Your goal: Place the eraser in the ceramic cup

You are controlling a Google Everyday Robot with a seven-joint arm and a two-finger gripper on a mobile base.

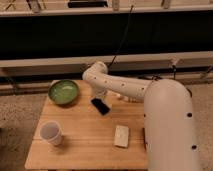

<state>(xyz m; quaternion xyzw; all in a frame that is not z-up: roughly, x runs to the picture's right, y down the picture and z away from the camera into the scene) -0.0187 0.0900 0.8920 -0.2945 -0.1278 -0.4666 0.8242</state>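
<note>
- Eraser [100, 106]: lies flat on the wooden table [85, 147], near the middle and towards the far edge. It is not in the ceramic cup [51, 133].
- Long axis: runs diagonally in the camera view, from upper left to lower right.
- Gripper [99, 96]: positioned at the end of the white arm [125, 89], directly over the eraser's far end, at or just above it. Contact cannot be confirmed.
- Gripper state: cannot be told, because the wrist hides the tip. Whether the eraser is gripped is likewise unknown.
- Key relation: the eraser lies immediately below and slightly nearer the camera than the gripper, so the reach is essentially vertical.
- Ceramic cup: stands upright near the table's front-left corner, well apart from the eraser, down and left of it in the view.
- Judgement: once the eraser is gripped, the carry runs diagonally to the cup, passing in front of the green bowl [63, 91].
</note>
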